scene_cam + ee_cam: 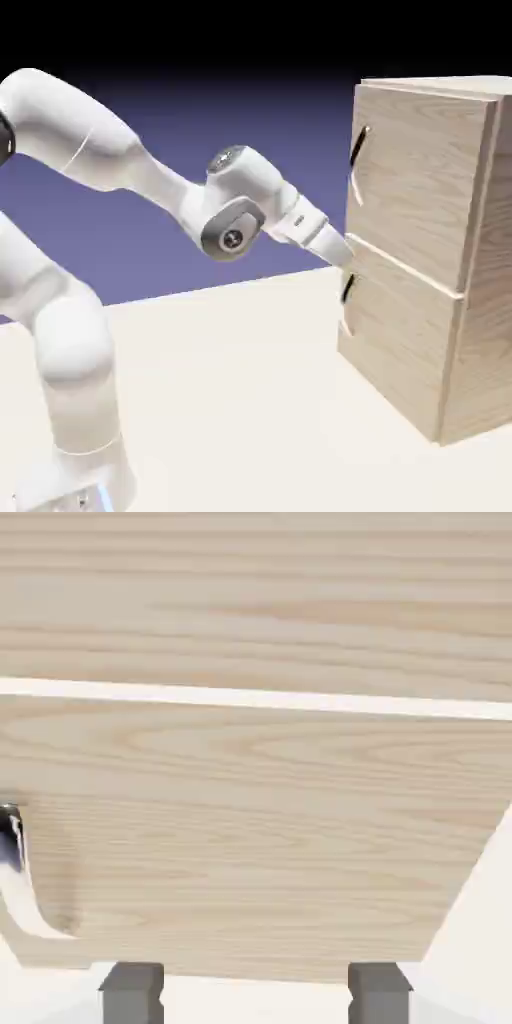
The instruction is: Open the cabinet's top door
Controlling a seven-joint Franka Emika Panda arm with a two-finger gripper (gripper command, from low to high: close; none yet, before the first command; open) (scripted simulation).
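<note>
I see the tool (255,994) with fingers apart, empty, at frame centre against the cabinet (430,250), at the seam below the closed top door (415,180).

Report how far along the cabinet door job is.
Done: the arm has reached the cabinet, with the claw at the seam between the two front panels. In hand: nothing gripped; the hand view shows both fingers apart with only wood ahead. Left: the top door sits flush and shut, its handle above the claw and untouched.
</note>
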